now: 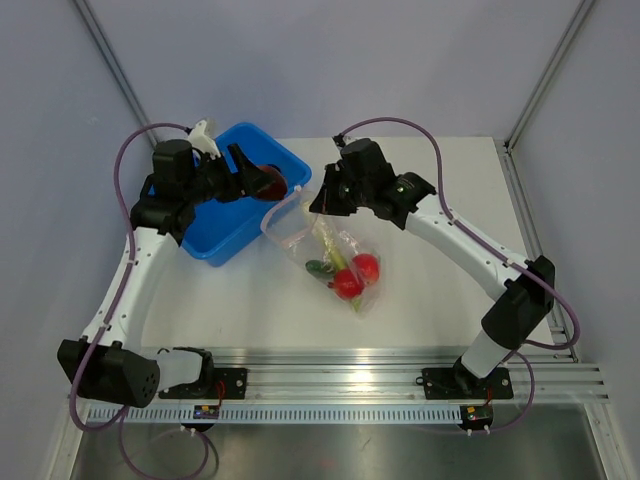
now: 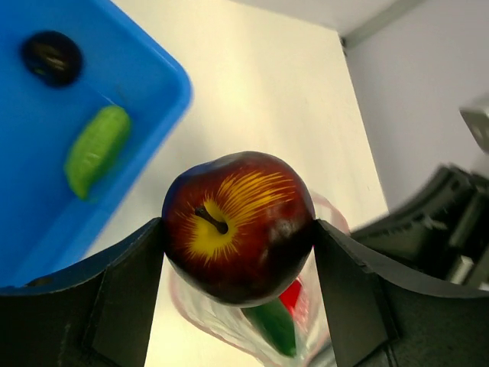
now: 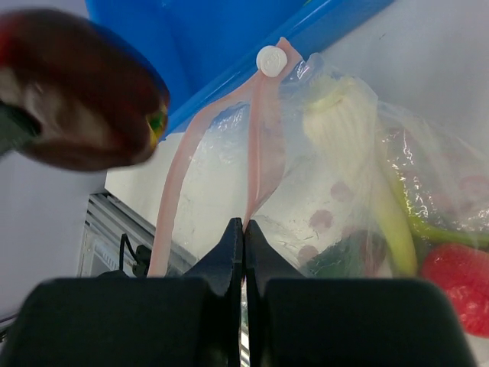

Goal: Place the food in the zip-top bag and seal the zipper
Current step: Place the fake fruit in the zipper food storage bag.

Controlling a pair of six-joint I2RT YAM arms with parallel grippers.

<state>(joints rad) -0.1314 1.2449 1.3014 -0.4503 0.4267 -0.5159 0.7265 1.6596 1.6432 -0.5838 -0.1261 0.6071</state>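
Observation:
My left gripper [image 1: 262, 181] is shut on a dark red toy apple [image 2: 238, 223] and holds it in the air just short of the open mouth of the clear zip-top bag [image 1: 335, 255]. The apple also shows in the right wrist view [image 3: 80, 99]. My right gripper [image 3: 244, 229] is shut on the bag's pink-red zipper strip [image 3: 263, 145] and holds the mouth up. Inside the bag lie red fruits [image 1: 355, 275], a green piece [image 2: 273, 325] and a pale yellow-green stalk [image 3: 359, 153].
A blue plastic bin [image 1: 235, 205] stands at the back left, next to the bag. It holds a green cucumber-like piece [image 2: 95, 149] and a dark round fruit [image 2: 51, 57]. A metal rail [image 1: 400, 375] runs along the near edge.

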